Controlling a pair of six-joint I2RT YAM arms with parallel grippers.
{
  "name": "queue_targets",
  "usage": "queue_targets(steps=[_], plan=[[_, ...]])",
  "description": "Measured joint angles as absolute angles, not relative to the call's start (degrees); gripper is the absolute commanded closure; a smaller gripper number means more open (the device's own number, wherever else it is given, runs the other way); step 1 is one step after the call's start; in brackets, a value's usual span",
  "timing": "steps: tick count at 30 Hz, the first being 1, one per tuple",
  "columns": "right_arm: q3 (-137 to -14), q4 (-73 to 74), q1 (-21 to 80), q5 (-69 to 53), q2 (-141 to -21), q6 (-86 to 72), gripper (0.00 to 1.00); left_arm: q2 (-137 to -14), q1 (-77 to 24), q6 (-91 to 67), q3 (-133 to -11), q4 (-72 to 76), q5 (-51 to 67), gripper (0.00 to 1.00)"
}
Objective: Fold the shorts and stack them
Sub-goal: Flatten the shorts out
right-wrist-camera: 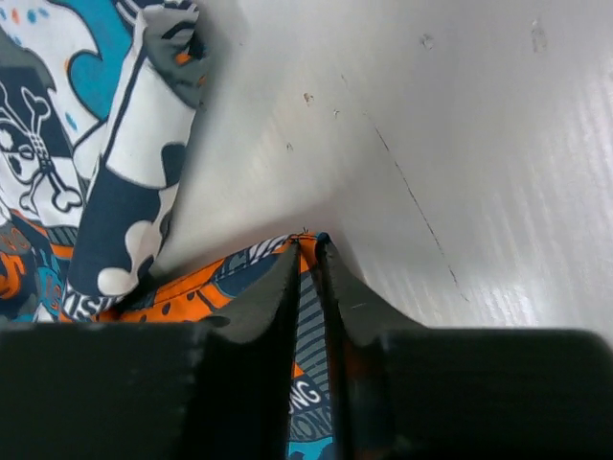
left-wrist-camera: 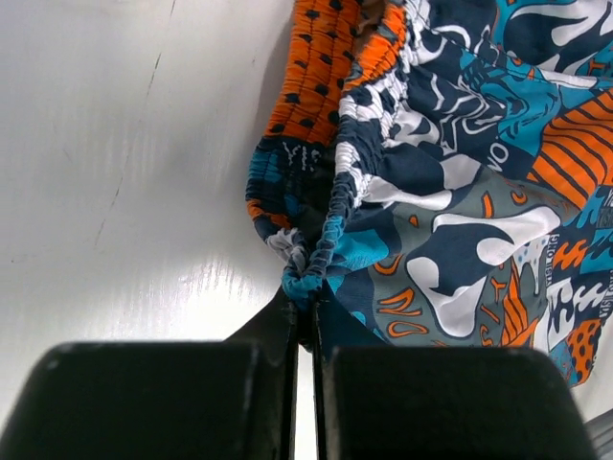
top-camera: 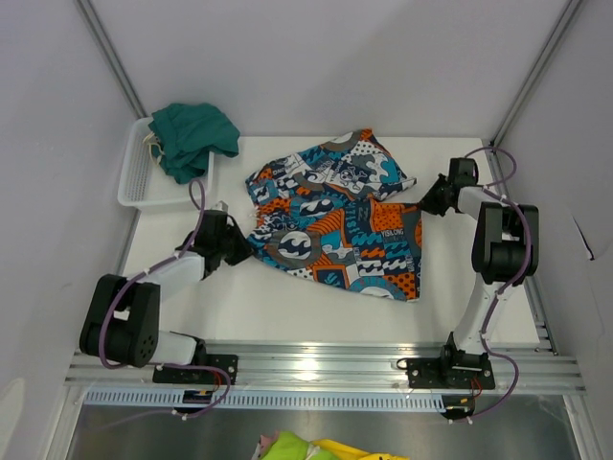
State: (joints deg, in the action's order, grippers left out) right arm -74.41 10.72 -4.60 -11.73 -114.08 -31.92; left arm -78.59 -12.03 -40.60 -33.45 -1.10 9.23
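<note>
Across the middle of the counter [top-camera: 287, 307], the patterned shorts [top-camera: 335, 225] are lying spread but rumpled. The dark teal shorts [top-camera: 192, 134] are waiting bunched over the white basket [top-camera: 139, 187] at the far left corner.

The left jaws are pressing fully together on a small gathered tip of the elastic waistband at the cloth's left edge. The right jaws are standing a sliver apart with the hem of the right edge lying between them. Whether they are really gripping it I cannot tell.

That looser side is looking like the main risk: if both arms lift for the fold, the hem may slide out and leave the cloth dragging askew. The left bite is also catching very little fabric, so a sharp pull may be enough to strip it free. Wrinkles and the curled far flap are likely to get trapped inside the fold, making an uneven stack.
</note>
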Motion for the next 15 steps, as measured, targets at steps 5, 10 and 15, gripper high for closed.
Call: queue_targets(steps=[5, 10, 15], plan=[[-74.91, 11.90, -4.54, -12.67, -114.15, -32.10, 0.29, -77.49, -11.97, -38.83, -33.43, -2.48, 9.21, 0.38], [-69.28, 14.55, -4.51, -12.40, -106.96, -31.42, 0.28, -75.24, -11.90, -38.52, -33.30, -3.92, 9.26, 0.17], [-59.00, 18.63, -4.01, -11.90, -92.68, -31.18, 0.32, -71.26, -11.88, -38.44, -32.18, -5.30, 9.28, 0.09]])
